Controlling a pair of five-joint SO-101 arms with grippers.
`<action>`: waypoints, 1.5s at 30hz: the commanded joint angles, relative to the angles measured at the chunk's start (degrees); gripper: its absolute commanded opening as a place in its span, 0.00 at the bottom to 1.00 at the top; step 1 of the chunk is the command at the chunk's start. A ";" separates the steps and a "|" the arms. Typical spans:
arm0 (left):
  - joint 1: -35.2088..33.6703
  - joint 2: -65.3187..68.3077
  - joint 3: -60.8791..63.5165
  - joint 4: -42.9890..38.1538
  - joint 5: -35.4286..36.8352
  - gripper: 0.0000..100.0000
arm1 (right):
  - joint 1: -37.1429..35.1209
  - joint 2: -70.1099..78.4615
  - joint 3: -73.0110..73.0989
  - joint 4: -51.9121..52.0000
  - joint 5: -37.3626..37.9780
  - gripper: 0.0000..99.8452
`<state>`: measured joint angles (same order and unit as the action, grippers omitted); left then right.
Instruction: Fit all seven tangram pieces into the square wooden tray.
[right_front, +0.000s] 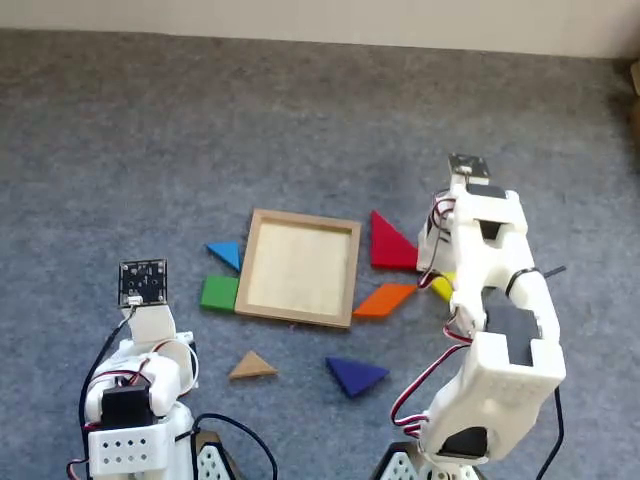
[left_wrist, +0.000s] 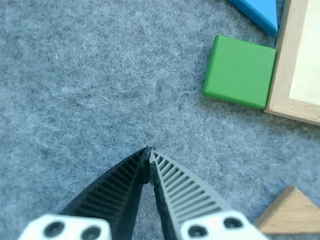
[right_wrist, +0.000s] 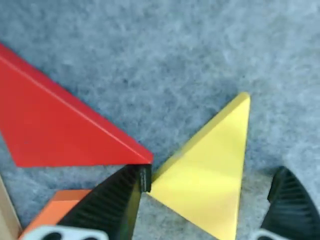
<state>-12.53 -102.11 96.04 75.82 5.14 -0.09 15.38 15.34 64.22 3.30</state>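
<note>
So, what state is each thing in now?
Tray: empty.
Yellow triangle: flat, outside tray.
Red triangle: outside tray.
Orange piece: outside tray.
Dark blue triangle: outside tray.
Light blue triangle: outside tray.
Green square: outside tray.
Tan triangle: outside tray.
Left tool: shut, empty.
Right tool: open, astride the yellow triangle.

Clearance around wooden tray (right_front: 300, 268): 12 o'clock side open.
Bare carpet (right_front: 300, 130) at 12. Green square (right_front: 219, 292) and light-blue triangle (right_front: 226, 253) crowd 9. Red triangle (right_front: 390, 243), orange parallelogram (right_front: 385, 299) and right arm (right_front: 490, 260) block 3. Carpet gap at 6 before tan triangle (right_front: 250, 367) and dark-blue triangle (right_front: 356, 374).
</note>
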 joint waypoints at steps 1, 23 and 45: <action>-0.92 -2.07 1.19 0.26 -0.62 0.01 | 0.48 -0.92 -2.86 -0.75 -0.44 0.36; -0.92 -2.07 1.19 0.26 -0.62 0.01 | -3.03 -0.75 -2.77 3.56 -0.35 0.35; -0.92 -2.07 1.19 0.26 -0.62 0.01 | -0.31 -1.10 -2.77 4.44 2.37 0.23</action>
<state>-12.53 -102.11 96.04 75.82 5.14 -1.14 15.38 15.34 67.65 3.74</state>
